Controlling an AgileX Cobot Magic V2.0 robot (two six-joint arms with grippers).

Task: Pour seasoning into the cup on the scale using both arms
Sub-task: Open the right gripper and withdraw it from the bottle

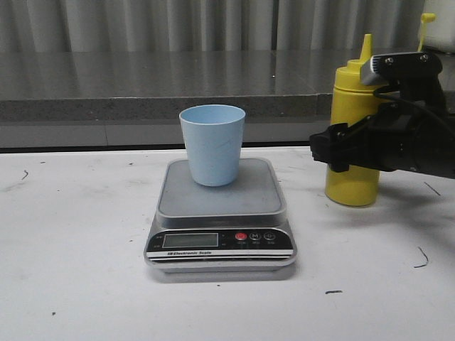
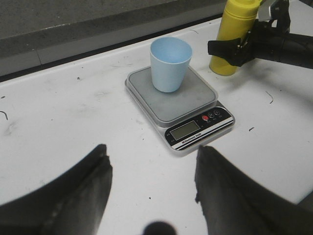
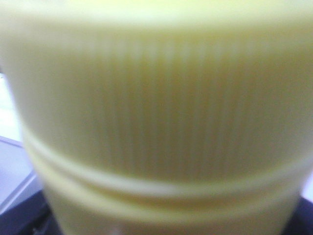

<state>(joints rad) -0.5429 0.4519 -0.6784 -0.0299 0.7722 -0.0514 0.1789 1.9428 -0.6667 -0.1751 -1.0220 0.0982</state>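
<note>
The pale blue cup (image 1: 212, 145) stands upright on the grey platform of the scale (image 1: 234, 202) at the table's middle. To its right the yellow seasoning bottle (image 1: 352, 92) stands upright on the table. My right gripper (image 1: 330, 153) straddles the bottle at mid-height, one black finger crossing its front. In the right wrist view the seasoning bottle (image 3: 156, 98) fills the picture and hides the fingers, so their grip does not show. My left gripper (image 2: 151, 166) hangs open above bare table, short of the scale (image 2: 188, 103), the cup (image 2: 169, 63) and the seasoning bottle (image 2: 234, 19) beyond it.
A grey ledge (image 1: 142, 106) runs along the back of the white table (image 1: 71, 270), with a corrugated wall behind it. The scale's black front panel (image 1: 220, 241) with its display faces the near edge. Small dark marks dot the tabletop.
</note>
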